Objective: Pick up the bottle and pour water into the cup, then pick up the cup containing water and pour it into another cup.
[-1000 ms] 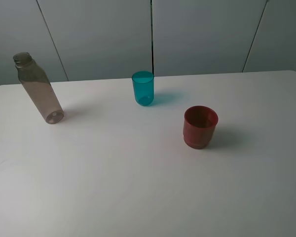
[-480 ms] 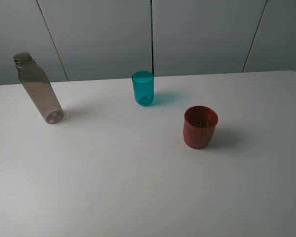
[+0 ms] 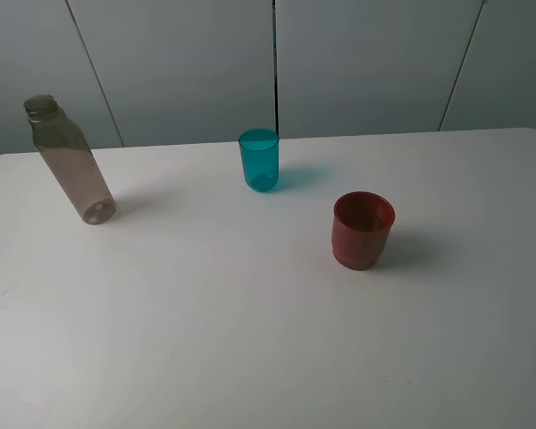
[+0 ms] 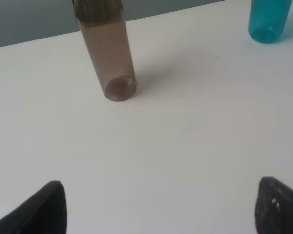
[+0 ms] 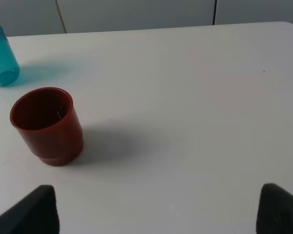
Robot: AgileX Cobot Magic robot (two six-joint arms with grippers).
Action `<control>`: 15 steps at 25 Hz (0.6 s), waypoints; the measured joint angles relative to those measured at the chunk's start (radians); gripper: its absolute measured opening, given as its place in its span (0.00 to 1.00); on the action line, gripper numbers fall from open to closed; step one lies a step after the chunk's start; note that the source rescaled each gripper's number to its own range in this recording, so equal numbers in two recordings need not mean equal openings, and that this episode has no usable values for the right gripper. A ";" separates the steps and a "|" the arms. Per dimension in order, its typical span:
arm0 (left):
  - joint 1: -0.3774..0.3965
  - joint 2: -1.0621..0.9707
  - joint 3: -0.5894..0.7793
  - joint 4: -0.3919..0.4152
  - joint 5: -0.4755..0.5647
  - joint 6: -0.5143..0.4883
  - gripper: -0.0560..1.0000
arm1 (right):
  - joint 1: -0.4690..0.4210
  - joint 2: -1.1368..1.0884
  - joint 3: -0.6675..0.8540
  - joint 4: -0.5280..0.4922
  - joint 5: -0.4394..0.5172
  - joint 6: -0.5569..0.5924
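The smoky grey-brown bottle (image 3: 70,163) stands upright, uncapped, at the table's far left; the left wrist view shows it too (image 4: 107,53). The teal tumbler (image 3: 260,159) stands at the back centre and shows in both wrist views (image 4: 269,19) (image 5: 2,56). The red-brown cup (image 3: 363,230) stands right of centre, open side up, and appears in the right wrist view (image 5: 47,126). Neither arm shows in the high view. My left gripper (image 4: 156,207) is open and empty, short of the bottle. My right gripper (image 5: 158,209) is open and empty, short of the red-brown cup.
The white table (image 3: 250,322) carries only these three items. Its back edge meets grey wall panels (image 3: 357,63). The right corner of the table shows in the right wrist view (image 5: 288,27).
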 joint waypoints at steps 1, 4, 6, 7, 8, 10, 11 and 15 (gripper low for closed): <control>0.000 0.000 0.000 0.000 0.000 0.000 0.94 | 0.000 0.000 0.000 0.000 0.000 -0.004; 0.000 0.000 0.000 0.000 0.000 0.000 0.94 | 0.000 0.000 0.000 0.002 0.000 -0.010; 0.000 0.000 0.000 0.000 0.000 0.000 0.94 | 0.000 0.000 0.000 0.002 0.000 -0.010; 0.000 0.000 0.000 0.000 0.000 0.000 0.94 | 0.000 0.000 0.000 0.002 0.000 -0.010; 0.000 0.000 0.000 0.000 0.000 0.000 0.94 | 0.000 0.000 0.000 0.002 0.000 -0.010; 0.000 0.000 0.000 0.000 0.000 0.000 0.94 | 0.000 0.000 0.000 0.002 0.000 -0.010; 0.000 0.000 0.000 0.000 0.000 0.000 0.94 | 0.000 0.000 0.000 0.002 0.000 -0.010; 0.000 0.000 0.000 0.000 0.000 0.000 0.94 | 0.000 0.000 0.000 0.002 0.000 -0.010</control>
